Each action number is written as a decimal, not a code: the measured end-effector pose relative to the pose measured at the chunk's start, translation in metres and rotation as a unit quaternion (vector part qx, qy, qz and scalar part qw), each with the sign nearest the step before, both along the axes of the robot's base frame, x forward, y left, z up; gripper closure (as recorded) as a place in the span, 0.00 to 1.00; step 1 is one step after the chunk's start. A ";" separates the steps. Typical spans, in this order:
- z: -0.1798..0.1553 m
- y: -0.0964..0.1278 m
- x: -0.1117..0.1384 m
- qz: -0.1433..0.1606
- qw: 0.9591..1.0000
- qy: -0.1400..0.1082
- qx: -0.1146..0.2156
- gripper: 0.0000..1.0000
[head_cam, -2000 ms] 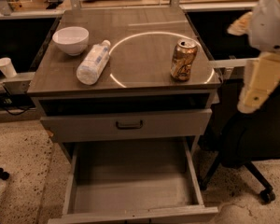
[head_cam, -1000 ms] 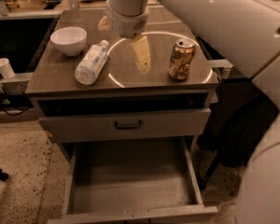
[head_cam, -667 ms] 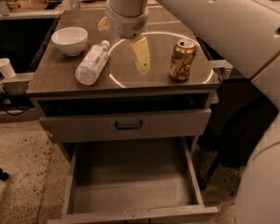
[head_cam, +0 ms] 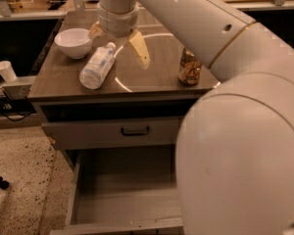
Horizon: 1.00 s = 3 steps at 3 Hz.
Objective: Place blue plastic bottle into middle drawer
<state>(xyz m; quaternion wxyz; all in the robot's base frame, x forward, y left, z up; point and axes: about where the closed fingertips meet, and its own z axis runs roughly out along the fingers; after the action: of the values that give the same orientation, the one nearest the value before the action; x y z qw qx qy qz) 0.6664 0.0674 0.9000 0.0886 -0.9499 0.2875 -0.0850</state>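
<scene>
The blue plastic bottle point(head_cam: 98, 65) lies on its side on the cabinet top, white cap pointing to the back right. My gripper point(head_cam: 118, 42) hangs just above and behind the cap end. It is open and empty, with one tan finger point(head_cam: 139, 50) to the right of the bottle and the other point(head_cam: 95, 31) near the bowl. The middle drawer point(head_cam: 122, 197) is pulled out below, a bare grey box with low walls. My arm hides its right part.
A white bowl point(head_cam: 73, 42) stands left of the bottle. A gold soda can point(head_cam: 189, 67) stands at the right of the cabinet top point(head_cam: 59, 80). A shut drawer front with a black handle point(head_cam: 134, 130) sits above the open drawer. A white cup point(head_cam: 6, 70) is at far left.
The gripper has moved left and back to sit over the bottle's cap end. The arm now fills the right side of the view. The bottle, can and bowl have not moved.
</scene>
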 end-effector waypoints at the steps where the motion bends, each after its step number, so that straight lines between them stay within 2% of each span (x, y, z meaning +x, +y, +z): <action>1: -0.022 0.025 0.019 0.103 0.994 0.010 -0.021 0.00; 2: -0.037 0.042 0.033 0.155 0.987 0.016 -0.030 0.00; 3: -0.058 0.056 0.043 0.186 0.982 0.029 -0.031 0.18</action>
<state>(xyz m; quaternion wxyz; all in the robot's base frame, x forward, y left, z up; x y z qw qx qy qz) 0.7095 0.1239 0.8425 0.0650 -0.9911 0.1057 -0.0485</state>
